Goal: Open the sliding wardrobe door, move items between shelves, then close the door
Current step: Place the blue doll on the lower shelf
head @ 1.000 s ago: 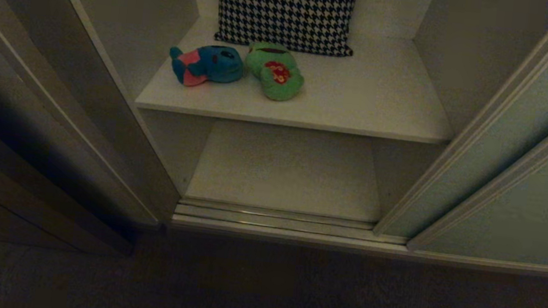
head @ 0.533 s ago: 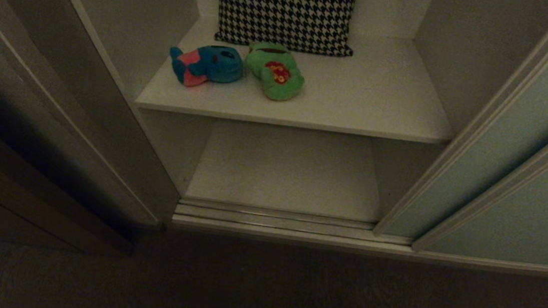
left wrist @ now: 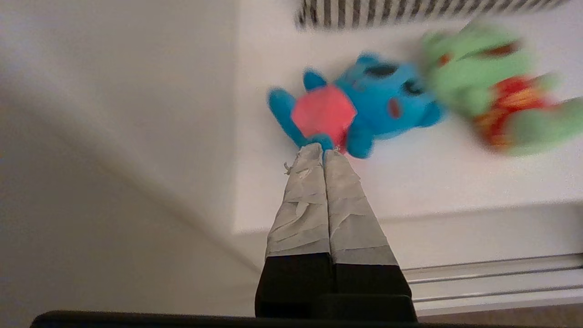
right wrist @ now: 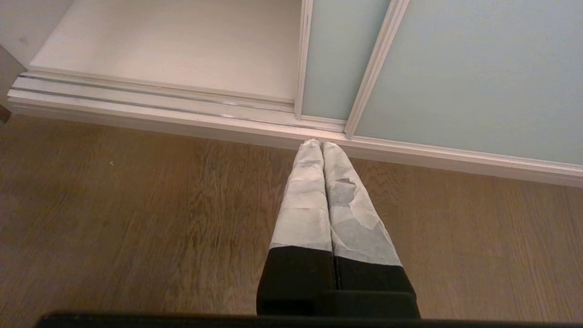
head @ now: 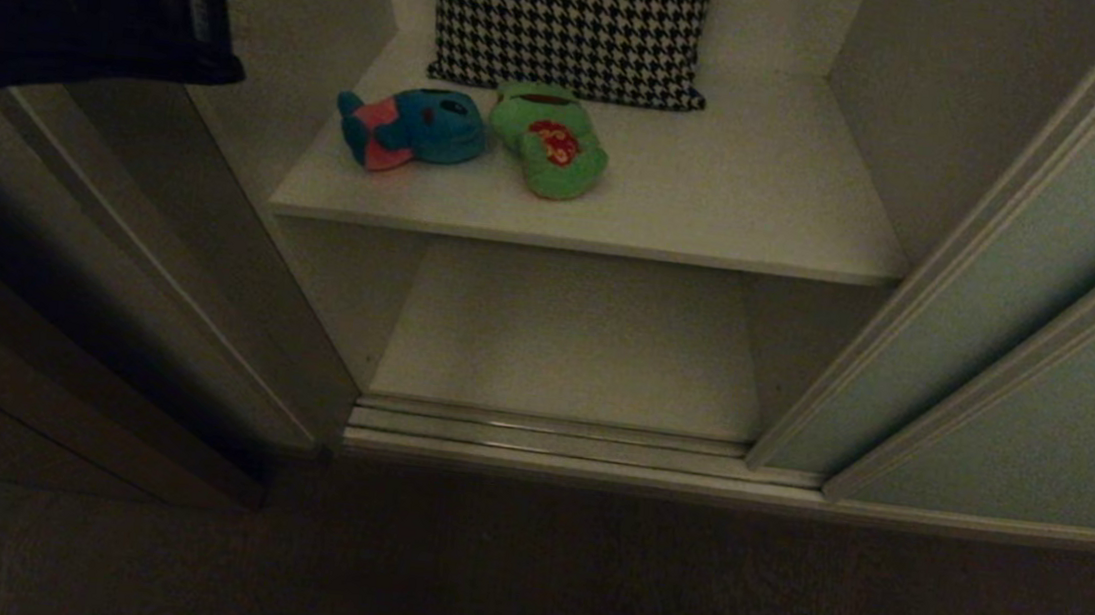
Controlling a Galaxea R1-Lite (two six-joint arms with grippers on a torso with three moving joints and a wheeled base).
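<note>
- My right pincer (right wrist: pixel 322 145) hangs over the wood floor (right wrist: pixel 136 218), tips pressed together, holding nothing.
- One sliding wardrobe door (head: pixel 988 320) is slid to the right, with the wardrobe open.
- Two white shelves: the lower shelf (head: pixel 569 340) is bare.
- My left pincer (left wrist: pixel 322 150) is closed and empty, pointing at the upper shelf (head: pixel 749 196).
- Two toys near its left front corner: blue plush (head: pixel 416 127) touching green frog (head: pixel 548 142).
- One houndstooth cushion (head: pixel 572 19) stands at the back edge.

Plush cloth toys (head: pixel 472 134) lie on a smooth matt shelf (head: pixel 717 213) above wood-grain floor (right wrist: pixel 136 218).
</note>
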